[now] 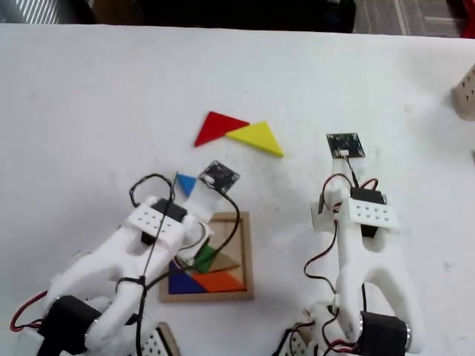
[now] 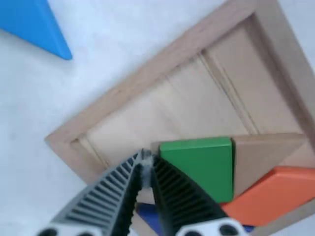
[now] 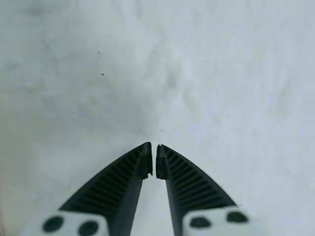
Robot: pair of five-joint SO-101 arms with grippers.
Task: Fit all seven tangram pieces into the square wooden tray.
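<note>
- The left gripper (image 2: 146, 162) hangs low over the near-left part of the tray, its ribbed black fingers (image 2: 179, 194) pressed together with nothing between them. The tips sit just beside the left edge of the green piece.
- A small blue triangle (image 1: 185, 183) lies flat on the white table (image 1: 89, 96), just beyond the tray's far-left corner and apart from its rim.
- The square wooden tray (image 1: 247, 256) lies flat near the front edge of the table, partly under the left arm. Its far half shows bare wood.
- In the tray's near half, the green piece (image 1: 205, 257) lies left of centre. A wood-coloured piece (image 1: 226, 261) touches its right side.
- A dark blue piece (image 1: 180, 282) fills the near-left corner, with an orange piece (image 1: 221, 281) touching it on the right along the near rim.
- A red triangle (image 1: 217, 127) lies flat farther out on the table, well beyond the tray.
- A yellow triangle (image 1: 257, 138) lies just right of the red one, the two meeting along their sides.
- The right gripper (image 3: 153, 162) is over bare table well right of the tray, fingers drawn together and holding nothing.
- A pale pegged object (image 1: 466, 93) stands at the far-right edge.
</note>
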